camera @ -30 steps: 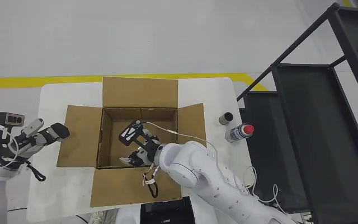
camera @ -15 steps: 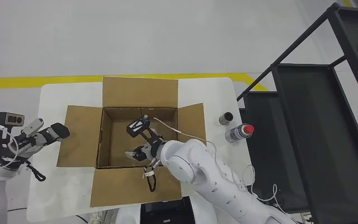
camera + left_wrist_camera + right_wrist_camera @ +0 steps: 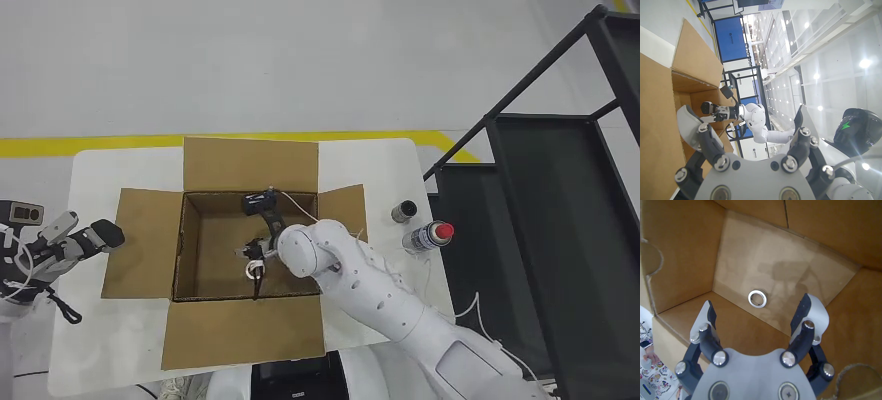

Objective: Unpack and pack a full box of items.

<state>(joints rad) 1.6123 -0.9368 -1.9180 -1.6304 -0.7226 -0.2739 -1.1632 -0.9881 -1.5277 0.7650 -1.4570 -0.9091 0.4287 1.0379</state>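
The white table (image 3: 100, 165) carries an open cardboard box (image 3: 250, 165), a small tin (image 3: 403, 211) and a red-capped can (image 3: 427, 237).

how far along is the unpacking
Two items already stand on the table beside the box: a small can and a spray can. Nothing is held; the right gripper is open inside the box, facing a metal ring on its floor. That ring is left, then repacking.

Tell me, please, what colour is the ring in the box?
Silver; the ring shows best in the right wrist view.
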